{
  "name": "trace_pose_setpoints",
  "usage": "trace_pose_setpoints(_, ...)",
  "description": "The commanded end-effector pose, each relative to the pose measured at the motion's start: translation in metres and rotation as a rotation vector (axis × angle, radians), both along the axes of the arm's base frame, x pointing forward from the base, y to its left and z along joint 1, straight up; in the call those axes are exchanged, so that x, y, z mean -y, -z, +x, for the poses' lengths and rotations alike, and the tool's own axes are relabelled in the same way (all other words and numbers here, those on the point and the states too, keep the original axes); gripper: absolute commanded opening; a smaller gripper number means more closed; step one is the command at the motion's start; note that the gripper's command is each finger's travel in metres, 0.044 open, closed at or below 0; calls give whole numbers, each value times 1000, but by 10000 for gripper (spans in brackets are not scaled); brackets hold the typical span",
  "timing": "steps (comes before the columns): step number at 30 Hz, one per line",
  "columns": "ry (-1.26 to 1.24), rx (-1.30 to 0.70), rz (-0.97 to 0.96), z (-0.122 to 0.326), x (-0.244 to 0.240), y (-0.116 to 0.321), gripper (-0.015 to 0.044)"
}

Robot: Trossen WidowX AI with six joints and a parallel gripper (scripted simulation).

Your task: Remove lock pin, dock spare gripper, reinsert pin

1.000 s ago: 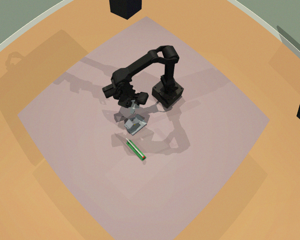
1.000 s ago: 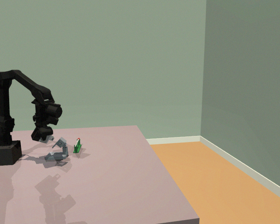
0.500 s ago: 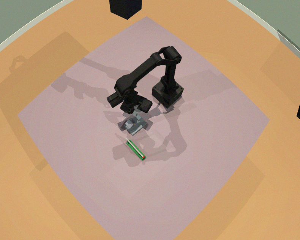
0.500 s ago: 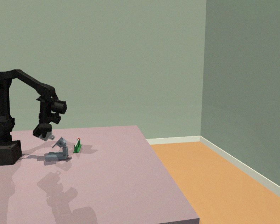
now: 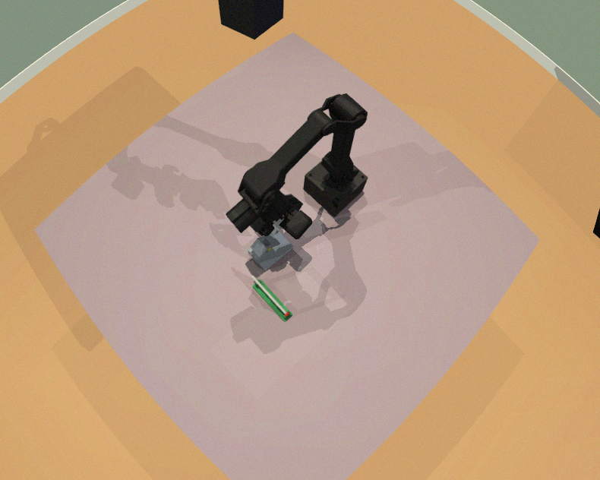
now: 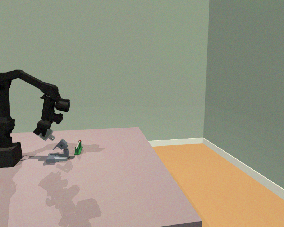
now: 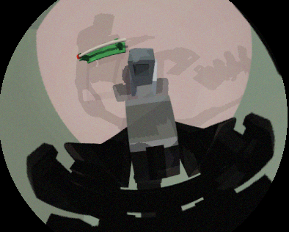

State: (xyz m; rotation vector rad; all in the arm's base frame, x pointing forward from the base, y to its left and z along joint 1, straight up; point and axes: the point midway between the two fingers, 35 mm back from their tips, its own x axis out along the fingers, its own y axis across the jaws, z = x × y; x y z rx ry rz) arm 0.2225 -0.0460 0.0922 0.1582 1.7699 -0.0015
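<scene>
My gripper [image 5: 273, 229] [image 6: 44, 134] [image 7: 148, 124] is shut on the spare gripper, a grey block [image 6: 49, 134] [image 7: 152, 119]. It is held tilted, its spigot [image 6: 51, 138] pointing down toward the mount. The grey mount [image 5: 282, 246] [image 6: 56, 158] stands on the table, its tilted socket block [image 6: 62, 143] [image 7: 141, 54] facing the spigot. In the exterior view a small gap shows between spigot and socket. The lock pin [image 5: 270, 296] [image 6: 77, 144] [image 7: 101, 45], white with a red end, lies along a green rack [image 5: 263, 297] [image 6: 78, 151] [image 7: 105, 55], out of the socket.
The rack stands just beyond the mount, on the side away from the arm's base [image 5: 335, 189] [image 6: 9, 154]. The pinkish table top [image 5: 425, 300] [image 6: 132, 184] bears shadows of the arm. A black box [image 5: 251, 17] shows at the top edge of the top view.
</scene>
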Motion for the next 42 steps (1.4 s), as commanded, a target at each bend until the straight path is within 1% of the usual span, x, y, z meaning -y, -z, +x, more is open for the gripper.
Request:
trace_pose_setpoints(1, 45, -6, -43, 0, -6, -5, 0)
trace_pose_setpoints(7, 99, -20, -92, 0, -13, -8, 0)
trace_pose_setpoints(42, 109, -1, -92, 31, -6, 20, 0)
